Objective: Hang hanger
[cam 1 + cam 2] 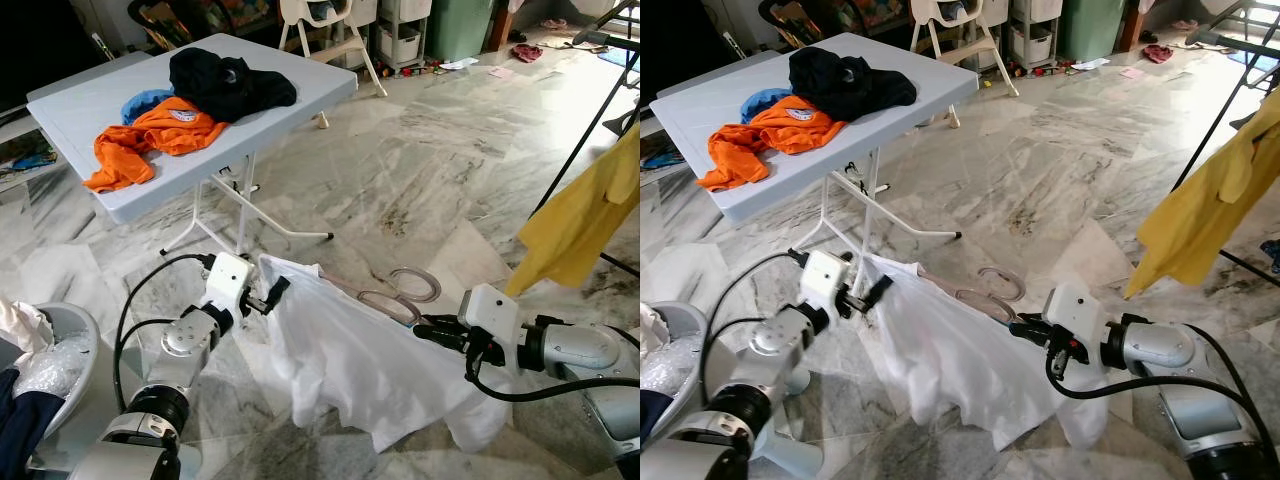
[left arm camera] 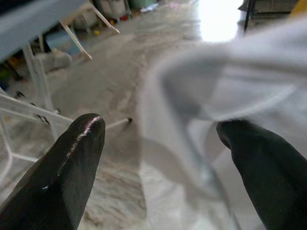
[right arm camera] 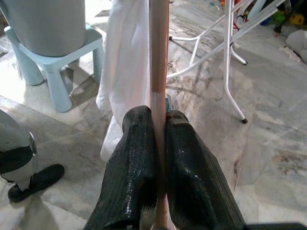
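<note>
A white shirt (image 1: 350, 370) hangs over a pale pink hanger (image 1: 405, 295), stretched low above the marble floor between my two grippers. My right gripper (image 1: 425, 328) is shut on the hanger's bar; in the right wrist view its fingertips (image 3: 139, 120) clamp the pink rod (image 3: 158, 57). At the shirt's other shoulder is my left gripper (image 1: 272, 293), open. In the left wrist view its fingers (image 2: 76, 158) stand wide apart with white cloth (image 2: 230, 81) between them. The hanger's hook loops out above the shirt.
A white folding table (image 1: 300, 95) behind carries an orange garment (image 1: 150, 135) and a black one (image 1: 230, 80). A yellow garment (image 1: 585, 215) hangs from a black rack (image 1: 590, 130) at the right. A laundry basket (image 1: 70, 340) stands at the lower left.
</note>
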Available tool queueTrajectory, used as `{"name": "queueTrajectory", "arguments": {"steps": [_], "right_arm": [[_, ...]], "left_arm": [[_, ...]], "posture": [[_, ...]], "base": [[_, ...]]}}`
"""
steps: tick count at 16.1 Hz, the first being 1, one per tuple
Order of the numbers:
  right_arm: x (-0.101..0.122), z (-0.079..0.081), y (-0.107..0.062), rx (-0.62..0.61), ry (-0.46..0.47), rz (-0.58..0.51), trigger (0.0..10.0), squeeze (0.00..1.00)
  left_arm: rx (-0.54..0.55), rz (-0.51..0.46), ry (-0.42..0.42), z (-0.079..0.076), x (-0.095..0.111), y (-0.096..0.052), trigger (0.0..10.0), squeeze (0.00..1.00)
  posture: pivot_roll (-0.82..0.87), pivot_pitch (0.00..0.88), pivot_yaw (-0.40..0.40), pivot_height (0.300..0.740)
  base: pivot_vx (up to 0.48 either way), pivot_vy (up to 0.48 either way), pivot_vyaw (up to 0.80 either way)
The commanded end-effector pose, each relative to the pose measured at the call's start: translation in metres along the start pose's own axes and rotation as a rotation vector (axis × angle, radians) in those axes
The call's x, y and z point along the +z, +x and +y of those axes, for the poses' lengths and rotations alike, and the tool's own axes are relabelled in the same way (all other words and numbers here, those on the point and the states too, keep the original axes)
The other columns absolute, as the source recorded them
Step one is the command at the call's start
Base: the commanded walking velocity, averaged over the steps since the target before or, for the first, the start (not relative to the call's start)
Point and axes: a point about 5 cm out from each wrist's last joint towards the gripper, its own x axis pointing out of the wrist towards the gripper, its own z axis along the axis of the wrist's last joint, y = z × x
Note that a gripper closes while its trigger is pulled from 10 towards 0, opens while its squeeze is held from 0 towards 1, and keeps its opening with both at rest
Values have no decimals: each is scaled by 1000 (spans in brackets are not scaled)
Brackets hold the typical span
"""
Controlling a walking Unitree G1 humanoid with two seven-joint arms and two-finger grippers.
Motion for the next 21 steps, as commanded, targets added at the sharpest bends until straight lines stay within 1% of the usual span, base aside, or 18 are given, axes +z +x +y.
{"name": "queueTrajectory", "arguments": {"steps": [1, 2, 3, 5, 8, 11, 12, 13, 17, 21], "right_arm": [[15, -1, -2, 6, -41, -57, 0, 0], [16, -2, -3, 9, -42, -53, 0, 0], [17, -2, -7, 17, -43, -46, 0, 0], [18, -2, -12, 21, -45, -38, 0, 0], [18, -4, -17, 15, -45, -21, 0, 0], [18, -4, -16, 11, -43, -23, 0, 0], [21, -3, -13, 14, -32, -43, 0, 0], [23, -1, -10, 23, -21, -60, 0, 0], [21, 0, -11, 40, -20, -47, 0, 0], [18, -1, -13, 47, -13, -35, 0, 0]], "left_arm": [[-23, 17, 11, -4, -1, 2, 4039, 0], [-32, 22, 0, -8, -3, 3, 0, 0], [-43, 37, -13, -13, -6, 4, 0, 0], [-39, 47, -33, -14, -9, 4, 0, 0], [-8, 57, -54, -10, -10, 4, 0, 0], [66, 52, -73, 0, -9, 2, 0, 0], [94, 38, -96, 3, -7, 3, 0, 0], [96, 34, -93, 3, -6, 3, 0, 0], [114, 32, -101, 3, -5, 4, 0, 0], [141, 31, -102, 9, -4, 3, 0, 0]], "posture": [[-224, 52, 143, 740], [-231, 52, 141, 740], [-243, 53, 139, 740], [-256, 50, 141, 740], [-263, 42, 143, 740], [-258, 30, 144, 740], [-253, 27, 141, 740], [-250, 26, 139, 740], [-247, 26, 132, 740], [-247, 23, 127, 740]], "base": [[0, 0, 0], [0, 0, 0], [0, 0, 0], [0, 0, 0], [0, 0, 0], [0, 0, 0], [0, 0, 0], [0, 0, 0], [0, 0, 0], [0, 0, 0]]}}
